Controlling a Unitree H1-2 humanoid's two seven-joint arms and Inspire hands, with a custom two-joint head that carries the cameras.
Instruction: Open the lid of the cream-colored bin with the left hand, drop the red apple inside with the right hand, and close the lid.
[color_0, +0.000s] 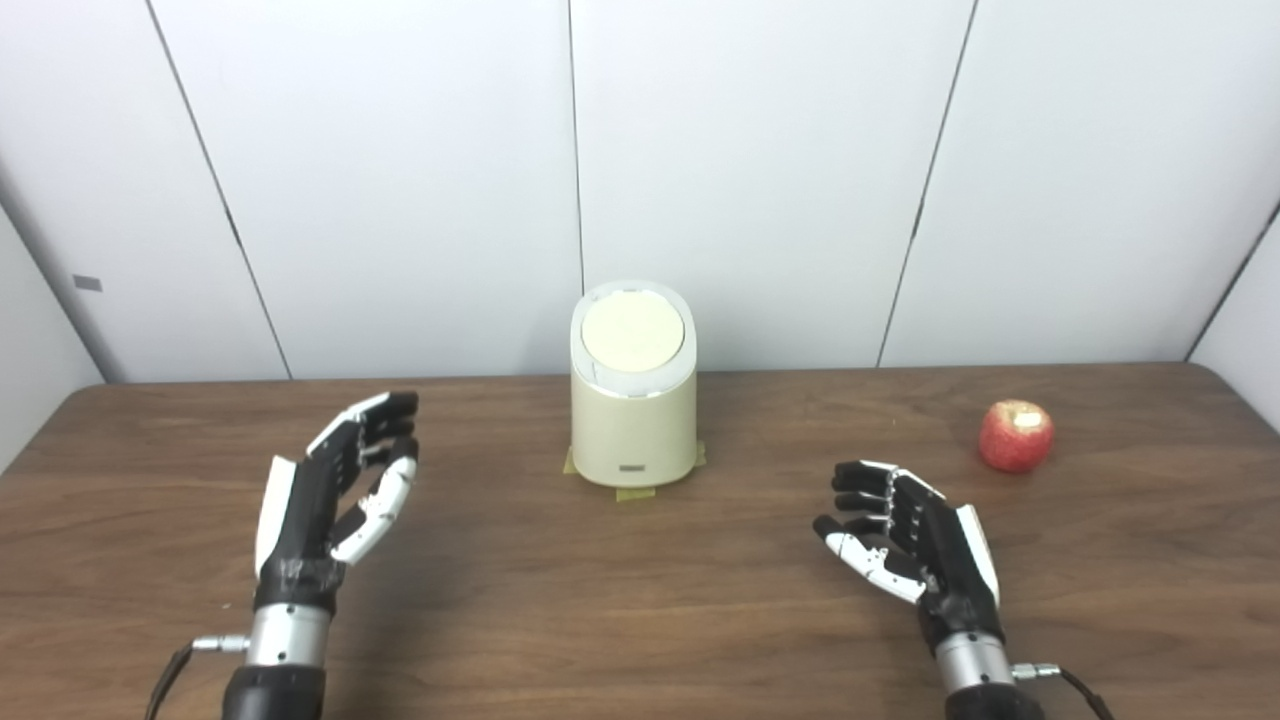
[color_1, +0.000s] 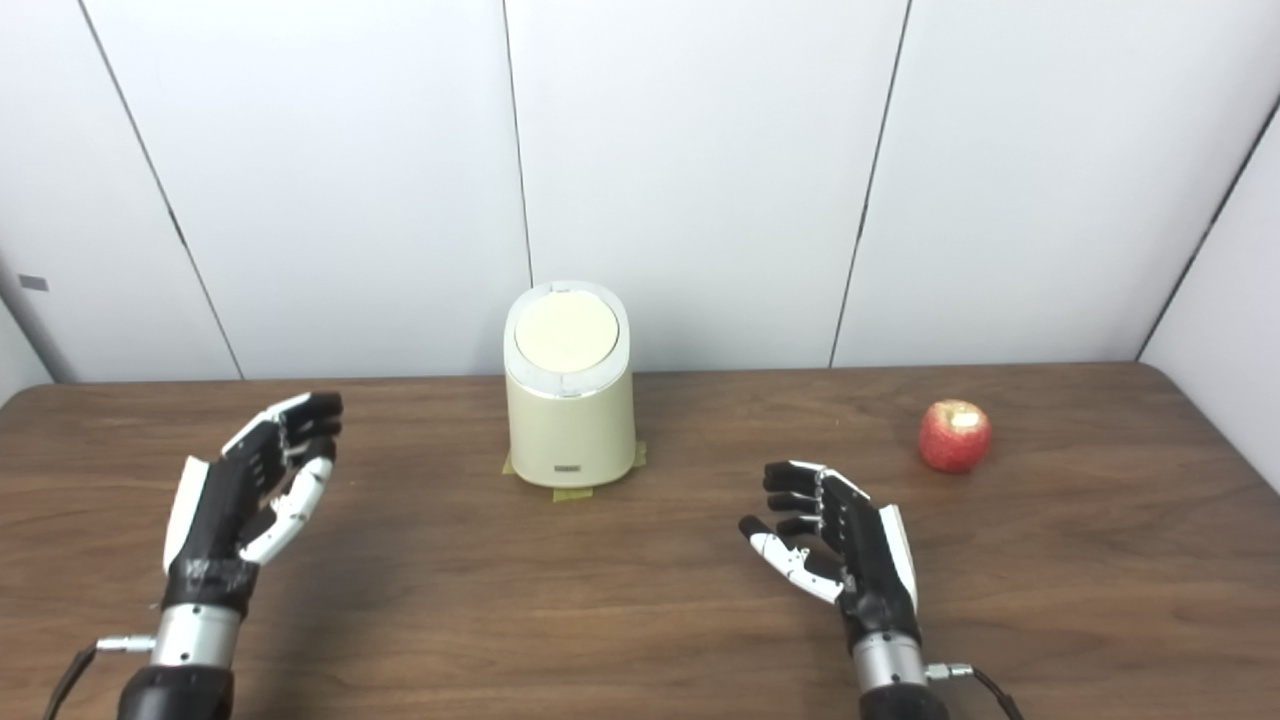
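Observation:
A cream-colored bin (color_0: 633, 415) stands upright at the back middle of the wooden table (color_0: 600, 600), its round lid (color_0: 632, 331) shut. A red apple (color_0: 1016, 436) sits on the table to the right of the bin. My left hand (color_0: 340, 490) is open and empty, held above the table to the left of and in front of the bin. My right hand (color_0: 905, 535) is open and empty, in front of the bin on its right, to the left of the apple and nearer to me. Neither hand touches anything.
Yellow tape (color_0: 634, 493) marks the bin's place on the table. White wall panels (color_0: 760, 180) stand right behind the table's back edge. The table's right corner (color_0: 1215, 375) is rounded.

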